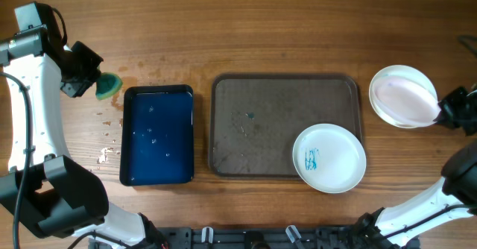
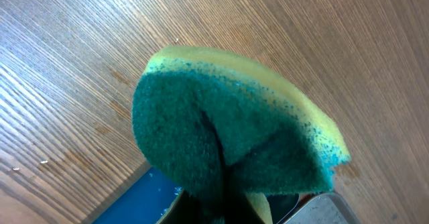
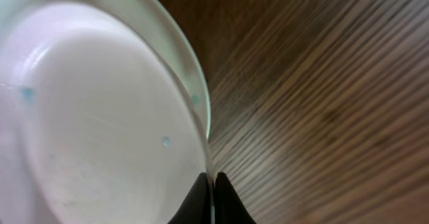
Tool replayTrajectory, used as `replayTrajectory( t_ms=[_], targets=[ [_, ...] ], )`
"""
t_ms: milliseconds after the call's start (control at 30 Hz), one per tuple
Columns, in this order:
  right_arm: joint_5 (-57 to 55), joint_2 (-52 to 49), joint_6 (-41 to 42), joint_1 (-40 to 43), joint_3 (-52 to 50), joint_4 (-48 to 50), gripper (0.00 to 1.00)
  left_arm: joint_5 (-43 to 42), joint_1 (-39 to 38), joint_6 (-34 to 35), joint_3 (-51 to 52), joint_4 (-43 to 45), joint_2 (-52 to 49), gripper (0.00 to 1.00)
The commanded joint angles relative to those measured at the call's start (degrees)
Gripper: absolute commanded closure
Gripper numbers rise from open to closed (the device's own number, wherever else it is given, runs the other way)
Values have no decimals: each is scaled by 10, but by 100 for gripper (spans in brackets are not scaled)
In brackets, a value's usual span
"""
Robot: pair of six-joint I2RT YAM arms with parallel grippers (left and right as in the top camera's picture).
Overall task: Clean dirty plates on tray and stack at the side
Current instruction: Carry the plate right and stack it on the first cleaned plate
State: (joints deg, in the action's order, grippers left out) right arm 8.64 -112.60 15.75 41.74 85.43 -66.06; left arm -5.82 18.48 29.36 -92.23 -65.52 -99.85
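Our left gripper [image 1: 95, 82] sits at the far left of the table [image 1: 298, 25], its jaws pinched tight on a folded green and yellow sponge [image 1: 110, 85]. In the left wrist view the sponge [image 2: 228, 143] fills the middle of the frame, green face towards the camera. It hangs just beyond the far left corner of the blue tray [image 1: 128, 176], which holds liquid, and pale spots mark the wood to that tray's left. The big tray [image 1: 285, 85] lies to the right of the blue one. A marked plate [image 1: 329, 158] with a blue scribble rests on its near right corner and overhangs the rim. That plate lies well apart from the sponge, across both trays. At the far right, off the tray, our right gripper [image 1: 440, 109] nips the right edge of a pale plate [image 1: 406, 100], jaws nearly together on the rim [image 3: 213, 184]. The pale plate [image 3: 100, 117] carries a few tiny blue-green specks. A white crescent shows along its far left edge; this is another plate beneath.
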Motion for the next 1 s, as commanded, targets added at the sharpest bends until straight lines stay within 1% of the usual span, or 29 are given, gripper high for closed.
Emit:
replayTrajectory(
  t_ms=[0,233,333,400,467,600,667,733,800,833,867,900,933,967],
  targets=[
    [17,16,25,-2,-57,42,96,5,-2,-7,-12,2,-5,96],
    [40,16,23,-8,-64,79,96,5,-2,-7,-12,2,-5,96],
    [46,16,22,-22,-64,91,94,5,-2,-7,-12,4,-5,96],
    [46,16,17,-37,-64,98,84,5,-2,-7,-12,4,-5,96],
    [44,16,7,-56,-64,107,63,5,-2,-7,-12,4,-5,96],
    [40,16,-8,-96,-49,120,56,5,-3,-7,-12,5,-5,96],
    [36,19,-23,-110,-31,113,54,5,-3,-7,-12,5,-5,96],
    [12,28,-22,-126,-7,100,53,5,-3,-7,-12,5,-5,96],
    [-3,45,-23,-135,8,94,35,5,-3,-7,-12,7,-5,96],
    [-5,59,-31,-140,12,92,33,5,-3,-7,-12,7,-5,96],
    [-5,71,-41,-143,14,93,39,5,-3,-7,-12,7,-5,96],
    [-4,91,-56,-148,14,93,50,5,-3,-7,-12,8,-5,96],
    [-3,113,-63,-155,14,93,67,5,-3,-7,-12,9,-5,96],
    [9,131,-71,-161,14,94,71,5,-3,-7,-12,9,-5,96]
  ],
)
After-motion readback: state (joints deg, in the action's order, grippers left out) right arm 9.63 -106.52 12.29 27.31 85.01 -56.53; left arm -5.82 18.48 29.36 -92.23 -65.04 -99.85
